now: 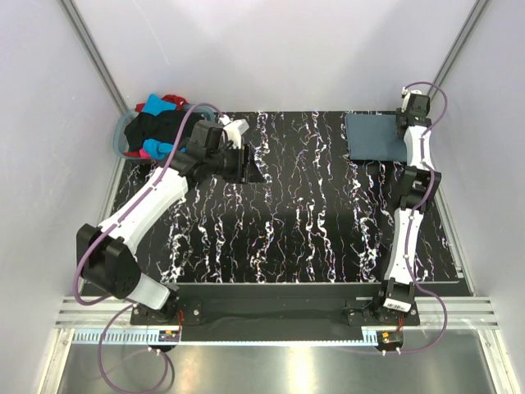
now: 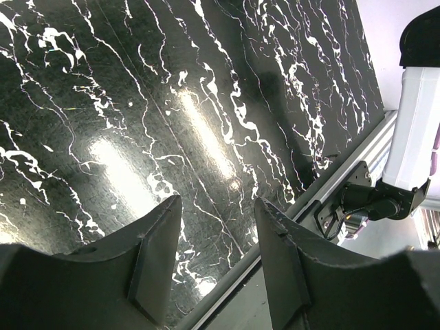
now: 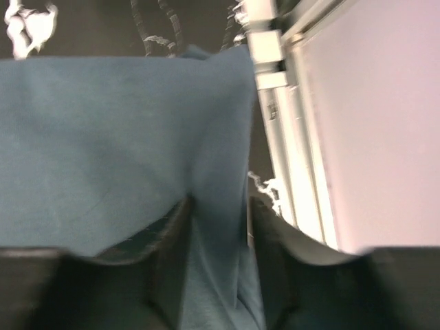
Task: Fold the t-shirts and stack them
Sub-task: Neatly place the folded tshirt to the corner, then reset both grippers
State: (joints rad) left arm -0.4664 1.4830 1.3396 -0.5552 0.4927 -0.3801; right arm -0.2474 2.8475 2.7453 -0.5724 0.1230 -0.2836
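One down, I'd say: the slate blue-grey t-shirt [image 1: 376, 136] lies folded at upper right. The right gripper [image 3: 220, 203] straddles a ridge of it, can't tell if it's pinching. Meanwhile the left gripper [image 2: 216, 206] gapes empty over the table. The black, turquoise and red tees [image 1: 160, 127] are heaped in the laundry basket [image 1: 120, 141] at upper left, so most folding's left.

Slate-blue tee [image 1: 376, 137], black table [image 1: 295, 222] veined white — in the grey-blue basket [image 1: 117, 139], tees [image 1: 160, 127] black, red, turquoise, perhaps pink.

Far right: folded t-shirt [image 1: 376, 137] on table [image 1: 312, 222]
Far left: t-shirt heap [image 1: 164, 125] in basket [image 1: 120, 138] (at the table's corner)
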